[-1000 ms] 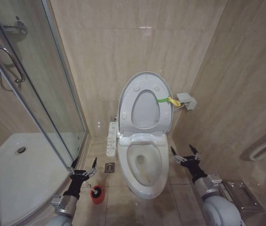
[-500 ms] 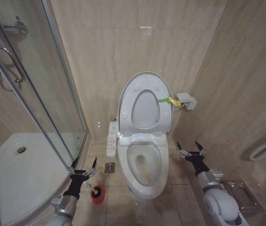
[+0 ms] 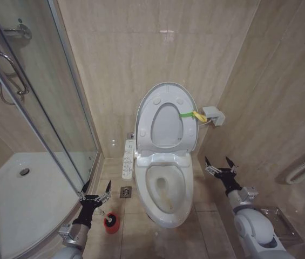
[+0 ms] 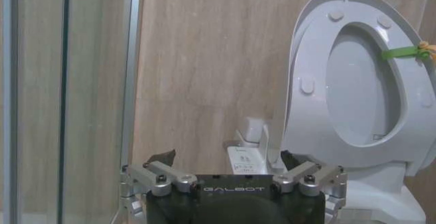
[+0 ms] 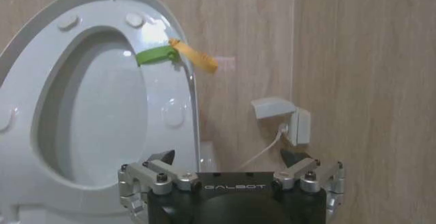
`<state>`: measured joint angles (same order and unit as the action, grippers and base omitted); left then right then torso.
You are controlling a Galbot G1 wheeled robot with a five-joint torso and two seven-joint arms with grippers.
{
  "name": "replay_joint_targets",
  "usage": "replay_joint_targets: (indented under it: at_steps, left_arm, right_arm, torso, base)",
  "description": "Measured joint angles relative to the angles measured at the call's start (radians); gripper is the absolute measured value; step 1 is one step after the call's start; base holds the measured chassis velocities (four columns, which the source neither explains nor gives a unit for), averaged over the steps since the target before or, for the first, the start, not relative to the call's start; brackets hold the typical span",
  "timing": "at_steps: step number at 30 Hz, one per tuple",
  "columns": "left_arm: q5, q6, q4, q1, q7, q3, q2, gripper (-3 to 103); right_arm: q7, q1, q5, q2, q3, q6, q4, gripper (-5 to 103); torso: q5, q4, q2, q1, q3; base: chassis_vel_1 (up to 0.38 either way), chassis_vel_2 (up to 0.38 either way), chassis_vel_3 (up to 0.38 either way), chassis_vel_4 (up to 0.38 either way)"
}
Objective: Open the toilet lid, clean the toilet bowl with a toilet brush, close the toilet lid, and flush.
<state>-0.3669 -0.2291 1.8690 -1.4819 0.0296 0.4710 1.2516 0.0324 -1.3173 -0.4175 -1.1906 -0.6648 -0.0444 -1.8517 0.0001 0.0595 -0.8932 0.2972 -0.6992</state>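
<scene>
Beside the bowl's right flank, the right gripper (image 3: pixel 220 164) hangs with fingers spread and nothing between them; it has moved forward toward the wall since a second ago. Left of the bowl (image 3: pixel 167 191), the left gripper (image 3: pixel 95 190) stays spread over the floor, just behind the brush (image 3: pixel 109 218) in its red holder (image 3: pixel 110 224). The lid (image 3: pixel 165 116) stands raised against the wall.
</scene>
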Motion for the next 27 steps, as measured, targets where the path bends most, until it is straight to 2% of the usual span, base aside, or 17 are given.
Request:
replay_joint_targets:
  at_steps: [22, 27]
  left_arm:
    - [0.000, 0.000, 0.000, 0.000, 0.000, 0.000, 0.000, 100]
    - [0.000, 0.000, 0.000, 0.000, 0.000, 0.000, 0.000, 100]
  right_arm:
    - [0.047, 0.047, 0.044, 0.008, -0.013, -0.027, 0.042, 100]
    - [0.058, 0.058, 0.050, 0.009, -0.014, -0.041, 0.052, 100]
  torso:
    - [-0.0001, 0.0000, 0.000, 0.000, 0.000]
    - [-0.0001, -0.0001, 0.000, 0.000, 0.000]
  base:
    - [-0.022, 0.020, 0.025, -0.018]
    - [-0.172, 0.031, 0.155, -0.030]
